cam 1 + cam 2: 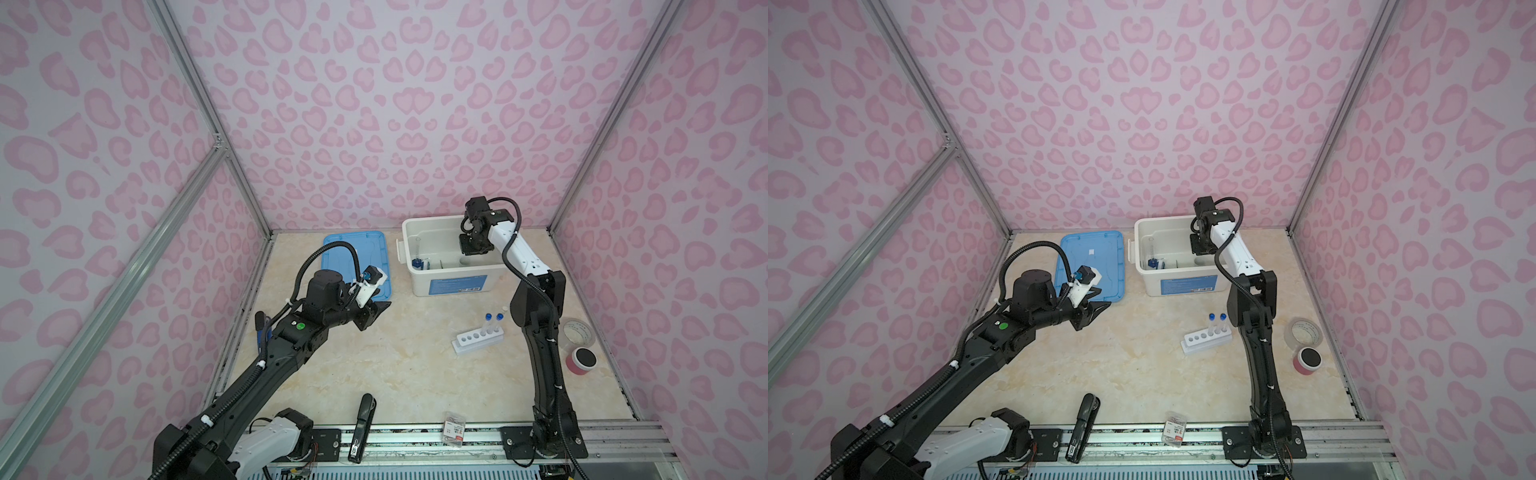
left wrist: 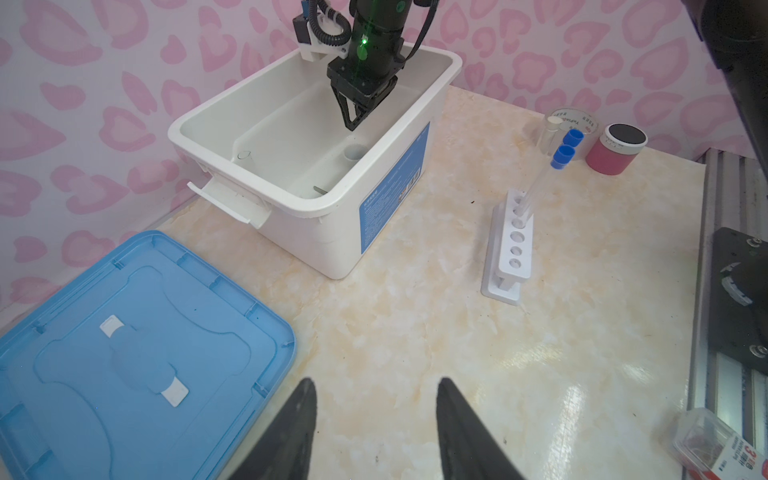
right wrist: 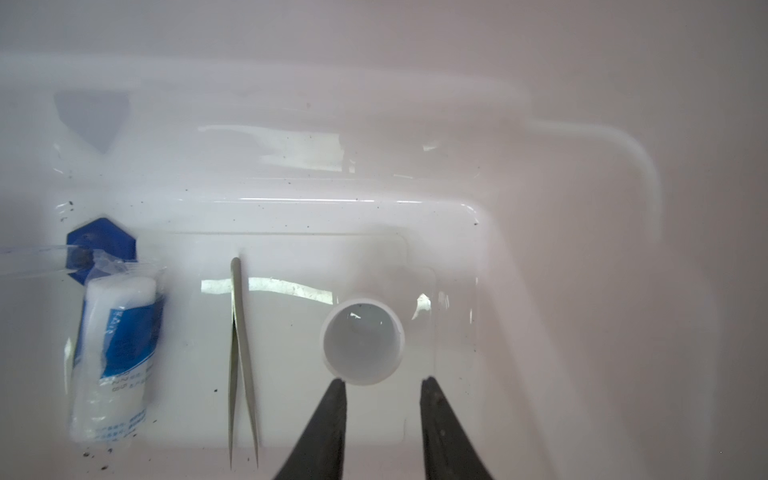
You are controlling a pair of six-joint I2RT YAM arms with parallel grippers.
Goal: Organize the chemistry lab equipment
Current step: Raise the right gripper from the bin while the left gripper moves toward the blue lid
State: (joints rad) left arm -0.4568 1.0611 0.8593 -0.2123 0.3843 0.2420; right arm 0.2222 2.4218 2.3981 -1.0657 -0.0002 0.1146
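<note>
My right claw point(image 3: 384, 383) hangs inside the white storage bin point(image 1: 453, 272), pointing down at its floor. Its jaws are parted with nothing between them, and the fingertips point(image 3: 337, 388) stop just short of the rim of the small white cup point(image 3: 361, 338), which stands mouth-up on the bin floor. I cannot tell whether one tip touches that rim.

Beside the cup lie the metal tweezers point(image 3: 241, 353), flat on the floor. Past them the white blue-labelled bottle point(image 3: 116, 353) lies on its side in a clear wrapper. One end of it is against the blue hexagonal base of the small cylinder point(image 3: 102, 245), which stands upright by the bin wall.

My left claw point(image 2: 376, 382) hovers over bare tabletop near the blue lid point(image 2: 145, 353), released and empty, well away from the bin.

Outside the bin, the white rack point(image 1: 478, 338) sits on the table close to my right arm. Two blue-capped tubes point(image 2: 563, 156) stand in holes at one end, and the holes at the other end are empty. A white-capped tube point(image 2: 554, 120) rises just behind them; I cannot tell whether it sits in the rack.

A black stapler point(image 1: 363, 428) lies at the front edge.
</note>
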